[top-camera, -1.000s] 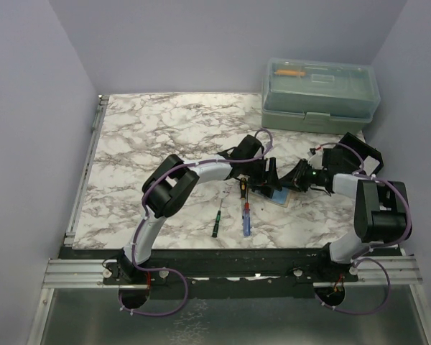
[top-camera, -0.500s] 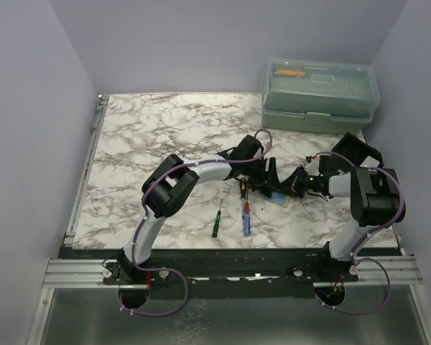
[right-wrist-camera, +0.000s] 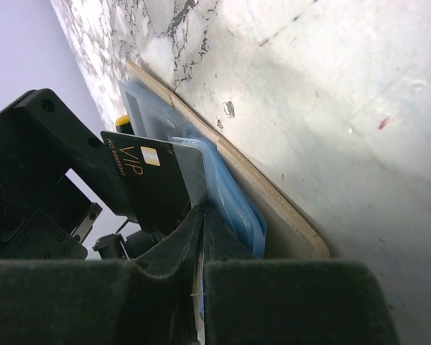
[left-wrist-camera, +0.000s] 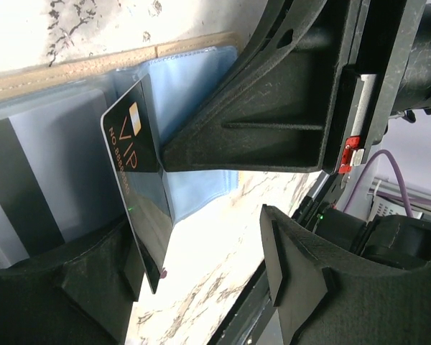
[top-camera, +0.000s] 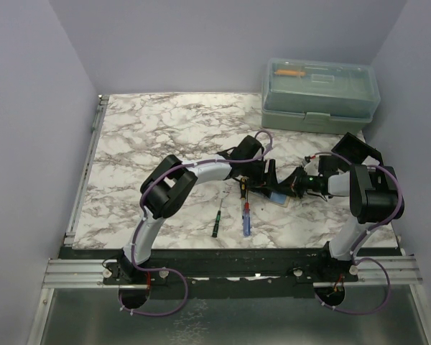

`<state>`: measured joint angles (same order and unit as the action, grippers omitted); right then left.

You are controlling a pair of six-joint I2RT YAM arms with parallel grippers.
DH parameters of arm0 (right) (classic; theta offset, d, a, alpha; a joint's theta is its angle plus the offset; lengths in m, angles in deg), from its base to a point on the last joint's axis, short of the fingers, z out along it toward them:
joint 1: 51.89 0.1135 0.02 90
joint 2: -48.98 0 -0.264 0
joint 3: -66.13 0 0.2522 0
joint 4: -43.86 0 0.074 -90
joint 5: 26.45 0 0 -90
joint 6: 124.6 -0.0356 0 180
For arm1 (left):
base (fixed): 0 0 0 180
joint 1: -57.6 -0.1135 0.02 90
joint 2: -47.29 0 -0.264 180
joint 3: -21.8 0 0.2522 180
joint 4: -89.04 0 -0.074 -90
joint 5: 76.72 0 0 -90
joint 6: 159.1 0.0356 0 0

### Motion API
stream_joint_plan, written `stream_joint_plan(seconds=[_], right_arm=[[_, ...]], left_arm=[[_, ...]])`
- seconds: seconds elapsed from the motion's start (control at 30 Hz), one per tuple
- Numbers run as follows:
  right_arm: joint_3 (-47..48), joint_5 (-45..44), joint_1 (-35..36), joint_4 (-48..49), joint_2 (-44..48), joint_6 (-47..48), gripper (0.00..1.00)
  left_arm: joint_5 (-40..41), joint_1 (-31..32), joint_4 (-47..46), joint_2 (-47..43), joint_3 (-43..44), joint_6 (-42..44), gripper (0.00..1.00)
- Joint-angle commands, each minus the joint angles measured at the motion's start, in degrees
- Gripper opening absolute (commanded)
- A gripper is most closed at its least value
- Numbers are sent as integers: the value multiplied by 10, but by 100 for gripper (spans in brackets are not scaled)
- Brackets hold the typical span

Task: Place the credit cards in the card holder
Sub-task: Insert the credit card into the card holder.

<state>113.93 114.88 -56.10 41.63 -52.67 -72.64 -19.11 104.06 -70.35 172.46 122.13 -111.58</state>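
While the right gripper has its jaws pressed together on the lower edge of a credit card, the step in hand looks to be the insertion itself: feeding that card into the card holder. The holder lies opened flat on the marble table, between the two grippers and near the front edge, with its tan rim showing around pale blue plastic sleeves.

The left gripper has its jaws spread wide and grips nothing. One finger sits just beside the card, and the gripper appears to be bearing down on the sleeves to steady them — though contact is hard to confirm from its own camera.

The card is glossy black with gold "VIP" lettering, a small gold chip and a line of numerals. It stands tilted on edge over the sleeves rather than lying flat. Whether its far corner has already entered a pocket cannot be told, as the sleeves overlap there.

The next move, as I judge it, calls for lining the card's leading edge up with the mouth of one sleeve, then pushing it in along its own plane. The thin plastic is likely to buckle or lift, so the holder must be kept pinned — and the card kept from twisting in the grip.
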Motion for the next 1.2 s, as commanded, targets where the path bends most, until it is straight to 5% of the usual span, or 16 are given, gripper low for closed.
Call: stream_joint_plan(seconds=[0.0,0.37,0.83,0.93,1.17], right_arm=[[-7,-46,3,-22,-27,32,6],[-6,-47,3,-29,-23,36,5],[-1,-53,3,-58,-1,43,6],[19,-95,3,-119,38,60,14],[69,-229,0,-284,118,93,30]], left_arm=[[36,-9,74,-11,1,29,68],[57,-29,95,-26,16,48,62],[52,-31,94,3,37,58,9],[43,-30,94,10,38,62,0],[40,-29,94,22,31,68,0]])
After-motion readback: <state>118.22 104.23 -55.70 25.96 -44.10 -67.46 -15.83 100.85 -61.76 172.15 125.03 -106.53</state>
